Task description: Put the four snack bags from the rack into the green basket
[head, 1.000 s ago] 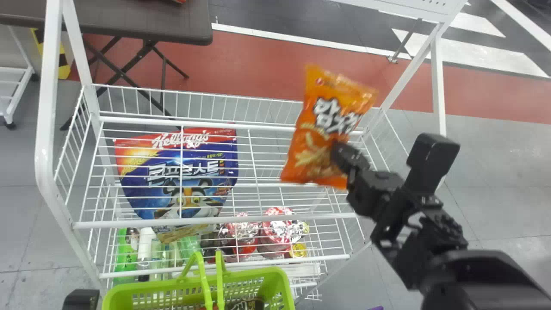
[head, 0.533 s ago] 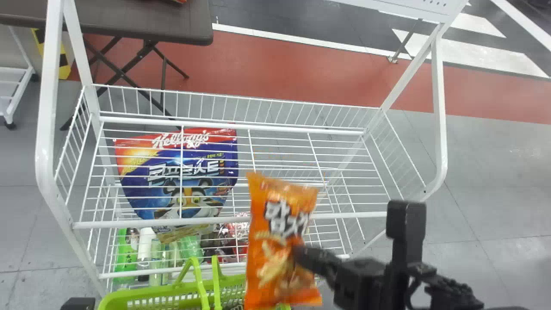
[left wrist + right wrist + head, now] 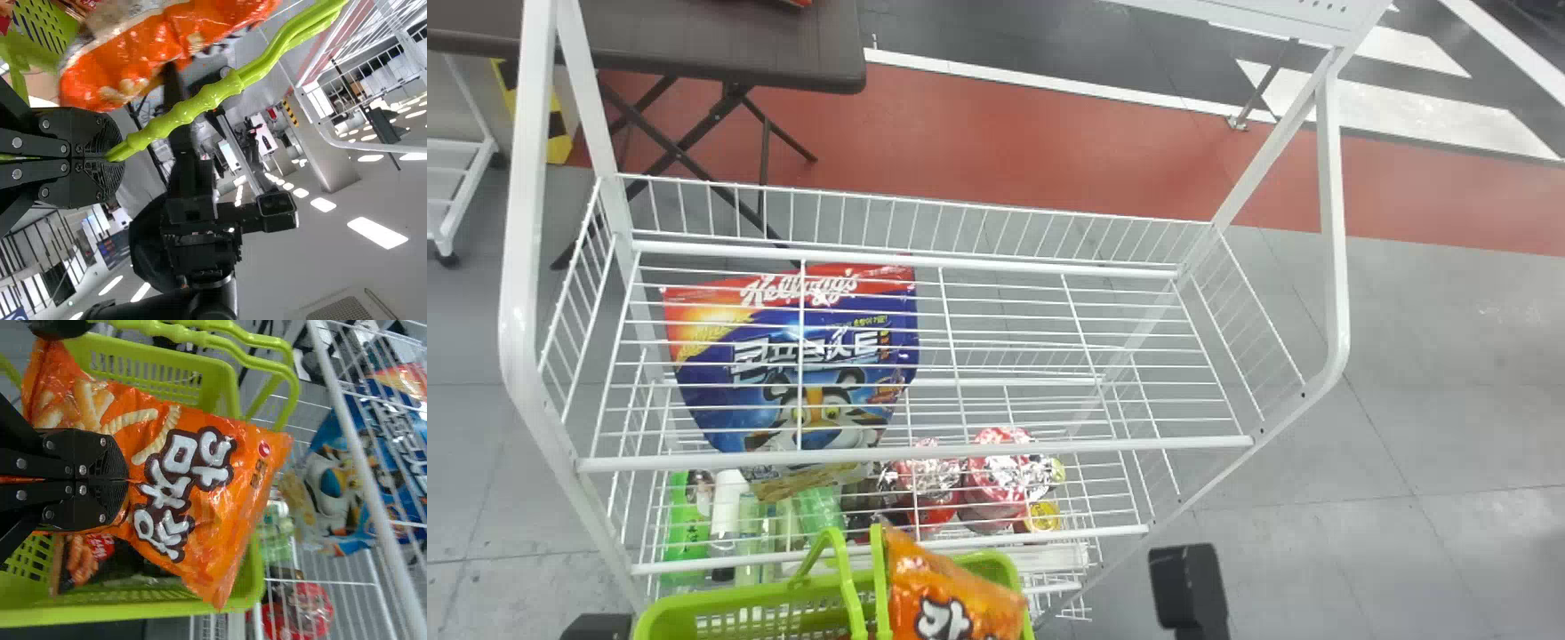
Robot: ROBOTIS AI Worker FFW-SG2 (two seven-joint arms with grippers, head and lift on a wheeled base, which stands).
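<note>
My right gripper (image 3: 1189,587) shows as a black part at the bottom edge of the head view, right of the green basket (image 3: 738,600) and the orange snack bag (image 3: 951,596). In the right wrist view the right gripper (image 3: 127,480) is shut on the orange bag (image 3: 233,467), held over the basket (image 3: 247,587); another snack bag (image 3: 100,553) lies inside. A dark part of the left gripper (image 3: 596,627) is at the bottom left. In the left wrist view my left gripper (image 3: 115,155) is shut on the basket handle (image 3: 193,100).
The white wire rack (image 3: 916,453) stands ahead, with a blue cereal bag (image 3: 809,364) beneath its upper shelf. Bottles (image 3: 729,516) and red-lidded cups (image 3: 996,471) sit on the shelf below. A dark table (image 3: 694,44) stands behind at left.
The right gripper has carried the orange bag from above the rack's right side down and leftward to the basket. The left arm has stayed almost still.
</note>
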